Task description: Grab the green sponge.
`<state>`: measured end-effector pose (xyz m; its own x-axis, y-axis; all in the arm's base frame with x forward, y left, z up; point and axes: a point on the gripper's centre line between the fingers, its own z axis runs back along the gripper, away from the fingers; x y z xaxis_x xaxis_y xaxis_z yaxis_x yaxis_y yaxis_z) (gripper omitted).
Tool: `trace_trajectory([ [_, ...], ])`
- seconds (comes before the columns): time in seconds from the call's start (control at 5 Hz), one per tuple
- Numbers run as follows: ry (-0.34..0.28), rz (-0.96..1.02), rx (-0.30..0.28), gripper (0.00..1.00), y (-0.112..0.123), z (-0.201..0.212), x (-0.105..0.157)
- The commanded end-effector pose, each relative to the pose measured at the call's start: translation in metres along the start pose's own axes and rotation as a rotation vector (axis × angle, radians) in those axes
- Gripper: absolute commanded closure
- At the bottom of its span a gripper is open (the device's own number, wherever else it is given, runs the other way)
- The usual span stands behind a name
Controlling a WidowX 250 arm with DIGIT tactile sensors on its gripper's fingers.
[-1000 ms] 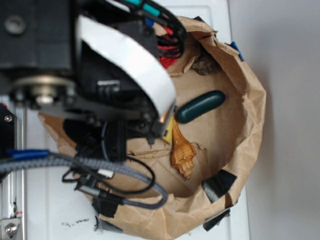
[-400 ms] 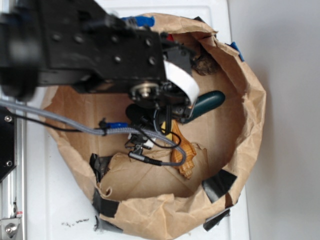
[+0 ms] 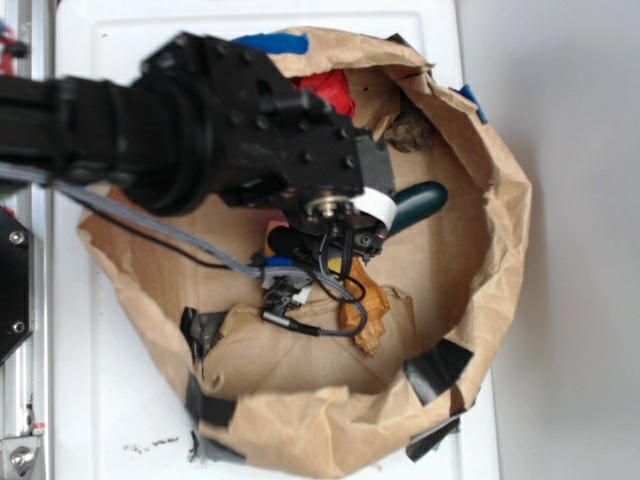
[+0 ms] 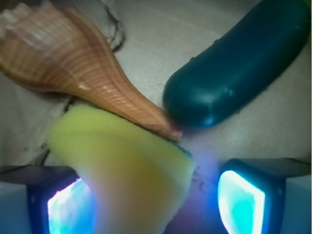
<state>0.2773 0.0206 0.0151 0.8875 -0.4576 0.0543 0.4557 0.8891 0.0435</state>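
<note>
I have the pincer (image 4: 156,197) spread wide around the green sponge (image 4: 126,165); seashell (image 4: 73,58) at eleven o'clock touches it; closing remains.

Over the last second my arm (image 3: 200,130) swung off the bag's (image 3: 500,200) left half and extended toward its centre — my gripper (image 4: 156,195) descended over the green sponge (image 4: 131,170). The red item (image 3: 325,90) at the back wall became visible — the bag's front-left floor was uncovered.
</note>
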Motion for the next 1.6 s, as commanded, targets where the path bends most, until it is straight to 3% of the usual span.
trace_trajectory([
  [0.0,0.012,-0.030,0.115,1.00,-0.005,-0.016,-0.002],
  [0.6,-0.082,-0.052,0.062,1.00,-0.011,0.020,-0.015],
  [1.0,-0.105,-0.059,0.037,1.00,-0.015,0.031,-0.014],
  [1.4,-0.179,0.031,-0.028,1.00,-0.018,0.117,-0.021],
])
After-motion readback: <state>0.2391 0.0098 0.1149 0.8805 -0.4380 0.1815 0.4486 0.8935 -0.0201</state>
